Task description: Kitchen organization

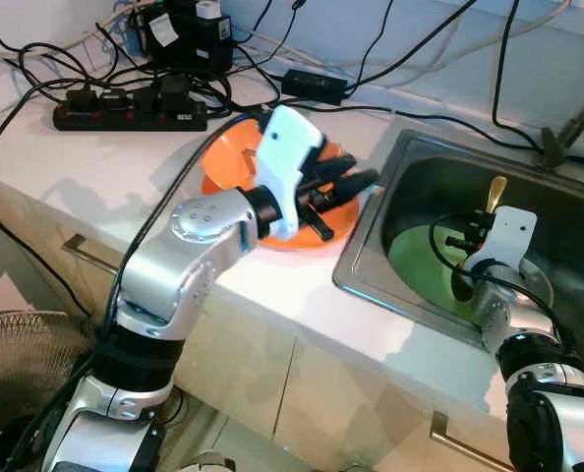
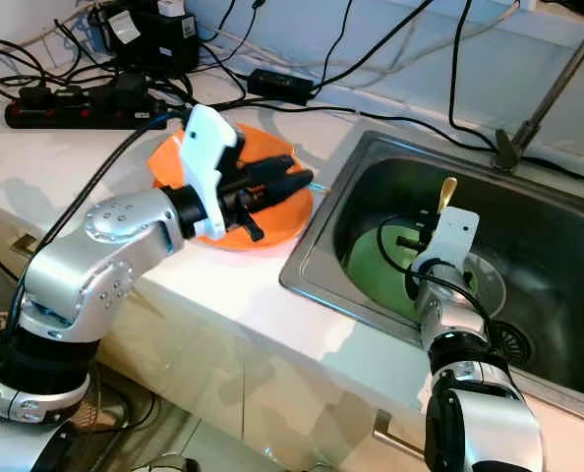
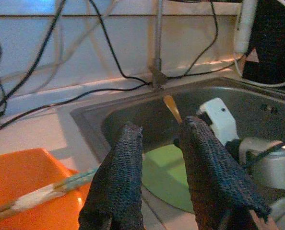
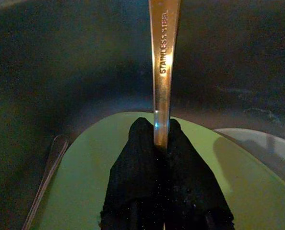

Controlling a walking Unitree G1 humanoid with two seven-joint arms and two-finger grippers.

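I see the sink [image 1: 567,211] set in the bench [image 1: 95,162]. A green plate [image 1: 420,261] lies in the sink. The left tool [image 1: 356,184] hovers narrowly parted over the orange plate [image 1: 235,157]. The right tool [image 4: 154,139] pinches a stainless utensil [image 4: 162,57], probably a spoon. I judge it light, rigid, slippery; I grip mid-handle.

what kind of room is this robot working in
Most likely a home kitchen. A stainless steel sink is set into a pale countertop with cabinet fronts below, a green plate lies in the sink, and an orange plate rests on the counter beside it.
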